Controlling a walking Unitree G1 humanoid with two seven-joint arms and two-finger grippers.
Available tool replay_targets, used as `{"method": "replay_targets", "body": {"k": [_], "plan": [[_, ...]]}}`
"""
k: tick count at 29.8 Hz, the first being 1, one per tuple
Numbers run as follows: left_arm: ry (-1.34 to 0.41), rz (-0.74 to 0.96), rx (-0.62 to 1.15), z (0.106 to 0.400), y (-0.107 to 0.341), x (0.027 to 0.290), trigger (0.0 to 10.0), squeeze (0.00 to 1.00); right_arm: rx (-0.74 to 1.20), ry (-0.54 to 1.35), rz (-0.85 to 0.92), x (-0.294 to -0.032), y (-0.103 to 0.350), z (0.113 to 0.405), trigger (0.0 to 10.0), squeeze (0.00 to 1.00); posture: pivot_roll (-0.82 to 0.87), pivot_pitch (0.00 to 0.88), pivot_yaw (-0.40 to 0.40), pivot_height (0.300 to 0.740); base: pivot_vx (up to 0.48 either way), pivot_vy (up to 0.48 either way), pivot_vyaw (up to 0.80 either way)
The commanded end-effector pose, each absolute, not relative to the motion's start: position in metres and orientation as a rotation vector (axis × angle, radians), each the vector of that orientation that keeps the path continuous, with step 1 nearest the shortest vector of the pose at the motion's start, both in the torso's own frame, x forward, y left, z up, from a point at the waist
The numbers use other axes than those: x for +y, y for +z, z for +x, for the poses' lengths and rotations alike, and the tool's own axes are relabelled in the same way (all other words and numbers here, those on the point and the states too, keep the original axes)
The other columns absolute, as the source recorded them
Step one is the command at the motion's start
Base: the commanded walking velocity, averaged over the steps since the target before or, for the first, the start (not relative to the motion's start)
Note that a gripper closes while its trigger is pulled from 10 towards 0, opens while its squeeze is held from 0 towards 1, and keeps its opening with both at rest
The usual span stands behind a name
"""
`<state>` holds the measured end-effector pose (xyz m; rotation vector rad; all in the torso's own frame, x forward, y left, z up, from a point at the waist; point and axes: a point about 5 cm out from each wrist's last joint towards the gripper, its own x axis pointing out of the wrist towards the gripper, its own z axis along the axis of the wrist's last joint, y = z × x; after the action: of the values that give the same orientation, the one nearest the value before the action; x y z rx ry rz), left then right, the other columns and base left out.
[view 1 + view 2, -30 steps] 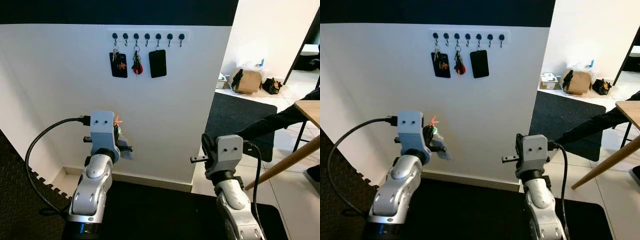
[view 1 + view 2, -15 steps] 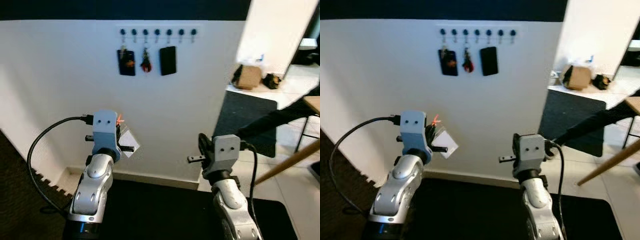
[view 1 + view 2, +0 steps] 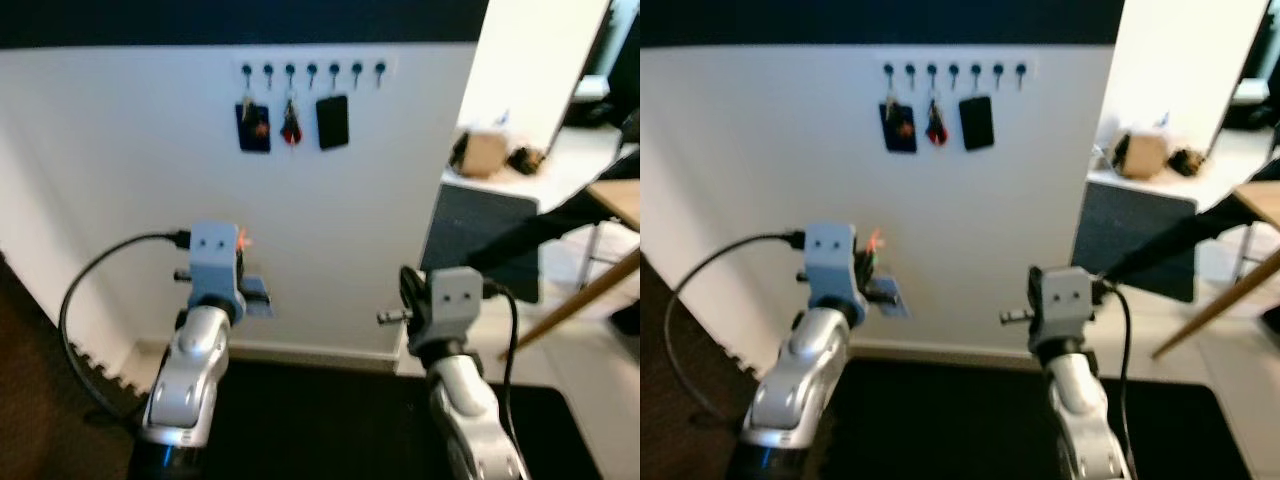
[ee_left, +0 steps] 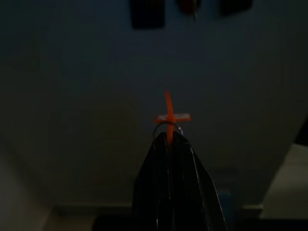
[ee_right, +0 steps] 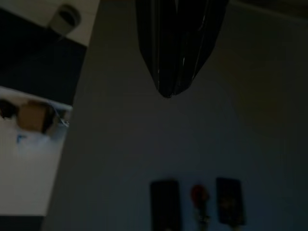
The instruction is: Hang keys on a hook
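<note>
So the left claw (image 4: 169, 139) is pinching the keys (image 3: 248, 290) mid-left of frame, and the hooks (image 3: 312, 70) sit well above it, slightly right, so it's nearer. Right claw (image 5: 169, 91) pressed together, idle.

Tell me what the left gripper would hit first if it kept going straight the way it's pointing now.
Probably the bare white wall, below the hook rack. The left gripper, shut on the keys, aims at plain wall under the hanging items; how far off the wall lies is unclear.
</note>
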<state>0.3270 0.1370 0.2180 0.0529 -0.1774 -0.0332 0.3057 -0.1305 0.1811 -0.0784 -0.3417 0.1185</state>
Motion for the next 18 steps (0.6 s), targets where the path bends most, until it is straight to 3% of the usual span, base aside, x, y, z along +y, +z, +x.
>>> {"method": "replay_targets", "body": {"k": [1,10,18], "plan": [[-0.031,0.081,-0.174,0.3269,0.216,0.14,10.0,0.0,-0.326,0.114,-0.073,-0.1311,0.1781,0.3051,10.0,0.0,0.04,0.142,0.067,0.74,0.0,0.0,0.0],[-0.039,0.102,-0.182,0.3257,0.2161,0.1388,10.0,0.0,-0.325,0.113,-0.069,-0.1304,0.1774,0.3045,10.0,0.0,0.04,0.142,0.069,0.74,0.255,-0.33,0.0],[-0.041,0.085,-0.186,0.325,0.2173,0.1376,10.0,0.0,-0.325,0.115,-0.068,-0.1299,0.1776,0.3051,10.0,0.0,0.05,0.142,0.067,0.74,0.0,0.0,0.0]]}}
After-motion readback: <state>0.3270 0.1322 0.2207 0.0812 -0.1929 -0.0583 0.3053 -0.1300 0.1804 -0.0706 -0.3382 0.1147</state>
